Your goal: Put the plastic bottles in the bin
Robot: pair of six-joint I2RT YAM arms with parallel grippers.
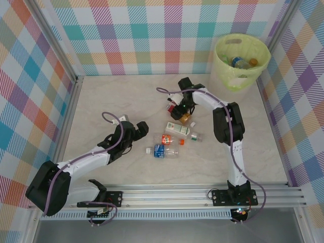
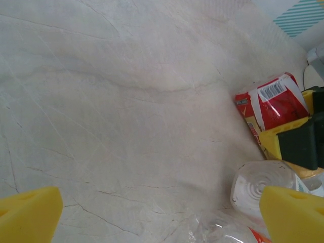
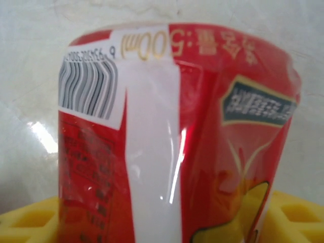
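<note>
My right gripper (image 1: pixel 181 111) is down at the table's middle, closing on a red-labelled bottle (image 3: pixel 172 131) that lies between its yellow pads (image 3: pixel 30 223). The same bottle (image 2: pixel 273 101) appears in the left wrist view, upper right. Three more plastic bottles lie just in front: a green-and-white one (image 1: pixel 177 130), an orange-labelled one (image 1: pixel 167 138) and a blue-labelled one (image 1: pixel 162 150). To their left my left gripper (image 1: pixel 143 129) hangs open over bare table, with a clear bottle's base (image 2: pixel 258 185) by its right fingertip. The bin (image 1: pixel 258 71) stands at the far right corner.
Several bottles (image 1: pixel 242 63) lie inside the bin's pale yellow-green bag. Checked walls close the table at the back and both sides. The red-labelled bottle's white cap (image 1: pixel 193 124) lies by the green-and-white bottle. Bare table stretches to the far left.
</note>
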